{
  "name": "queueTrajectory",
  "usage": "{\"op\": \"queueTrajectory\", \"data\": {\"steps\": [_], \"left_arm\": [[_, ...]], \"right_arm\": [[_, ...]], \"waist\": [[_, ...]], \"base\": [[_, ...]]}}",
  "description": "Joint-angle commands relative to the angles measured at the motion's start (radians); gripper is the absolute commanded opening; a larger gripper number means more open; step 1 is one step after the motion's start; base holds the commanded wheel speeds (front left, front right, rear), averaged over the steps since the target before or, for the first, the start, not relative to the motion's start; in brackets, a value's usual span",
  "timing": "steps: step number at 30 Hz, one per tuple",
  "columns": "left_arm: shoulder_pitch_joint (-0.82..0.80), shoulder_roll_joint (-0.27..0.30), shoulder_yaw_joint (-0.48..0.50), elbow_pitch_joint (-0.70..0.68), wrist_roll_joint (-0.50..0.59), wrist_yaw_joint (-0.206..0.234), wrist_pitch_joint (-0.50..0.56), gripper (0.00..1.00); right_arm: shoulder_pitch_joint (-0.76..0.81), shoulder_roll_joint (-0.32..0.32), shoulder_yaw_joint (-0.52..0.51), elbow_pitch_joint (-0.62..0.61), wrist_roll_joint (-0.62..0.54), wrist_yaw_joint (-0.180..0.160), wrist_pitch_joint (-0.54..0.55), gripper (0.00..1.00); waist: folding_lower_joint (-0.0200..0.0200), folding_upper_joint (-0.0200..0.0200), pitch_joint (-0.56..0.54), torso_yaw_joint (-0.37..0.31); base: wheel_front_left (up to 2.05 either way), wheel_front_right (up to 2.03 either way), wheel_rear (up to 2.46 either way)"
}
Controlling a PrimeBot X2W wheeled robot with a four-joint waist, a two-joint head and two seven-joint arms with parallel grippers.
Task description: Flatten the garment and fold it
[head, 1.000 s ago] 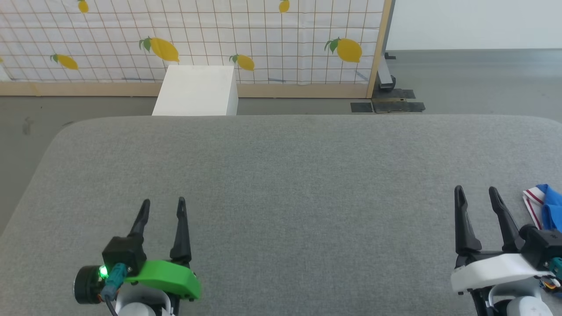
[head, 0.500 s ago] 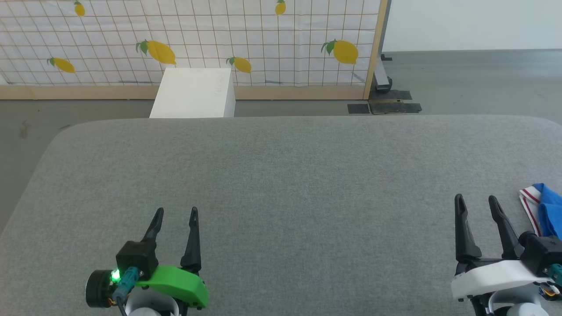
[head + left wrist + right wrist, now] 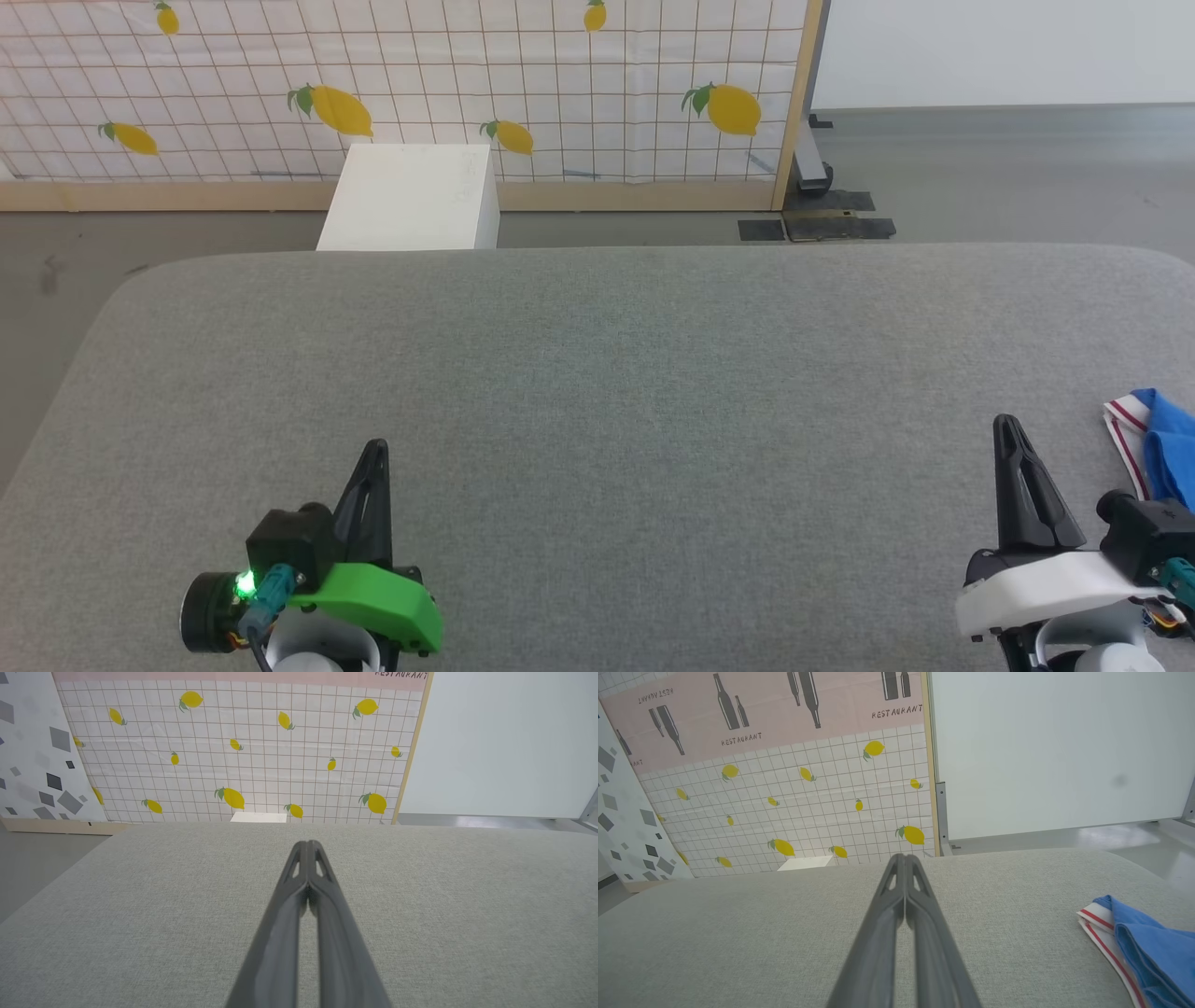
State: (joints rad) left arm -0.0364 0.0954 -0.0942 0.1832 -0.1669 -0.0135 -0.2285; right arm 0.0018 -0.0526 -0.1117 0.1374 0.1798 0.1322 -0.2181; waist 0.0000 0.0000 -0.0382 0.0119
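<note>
Both tools are sitting with their fingers pressed together, gripping nothing. In the head view the left tool point(image 3: 374, 452) is pointing up from the lower left and the right tool point(image 3: 1007, 426) from the lower right. The garment point(image 3: 1165, 446) is lying bunched on the grey desk point(image 3: 597, 373) at the right edge (just blue fabric and red-and-white trim showing), near the right tool but not touching it. Behind the desk, a white box point(image 3: 411, 196) is standing at upper left.

A broad grey fabric worktop point(image 3: 597, 373) is lying before a white square box point(image 3: 411, 196), which is standing on the grey floor point(image 3: 1008, 177) beside a wood-framed lemon-printed grid screen point(image 3: 467, 84); a plain white wall point(image 3: 999, 51) is showing rightward.
</note>
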Motion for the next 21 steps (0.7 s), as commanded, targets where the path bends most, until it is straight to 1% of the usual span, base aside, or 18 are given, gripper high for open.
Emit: {"op": "queueTrajectory", "data": {"steps": [1, 21], "left_arm": [[0.003, -0.003, 0.004, -0.007, 0.008, 0.001, 0.007, 0.00], [0.008, -0.010, 0.019, -0.037, 0.035, 0.003, 0.044, 0.00]], "right_arm": [[0.000, 0.000, 0.004, -0.008, -0.009, 0.000, 0.006, 0.00], [0.000, 0.001, 0.022, -0.030, -0.038, 0.000, 0.042, 0.00]], "waist": [[0.0000, 0.0000, 0.001, 0.000], [0.0000, 0.0000, 0.007, -0.002]], "base": [[0.00, 0.00, 0.00], [0.00, 0.00, 0.00]]}}
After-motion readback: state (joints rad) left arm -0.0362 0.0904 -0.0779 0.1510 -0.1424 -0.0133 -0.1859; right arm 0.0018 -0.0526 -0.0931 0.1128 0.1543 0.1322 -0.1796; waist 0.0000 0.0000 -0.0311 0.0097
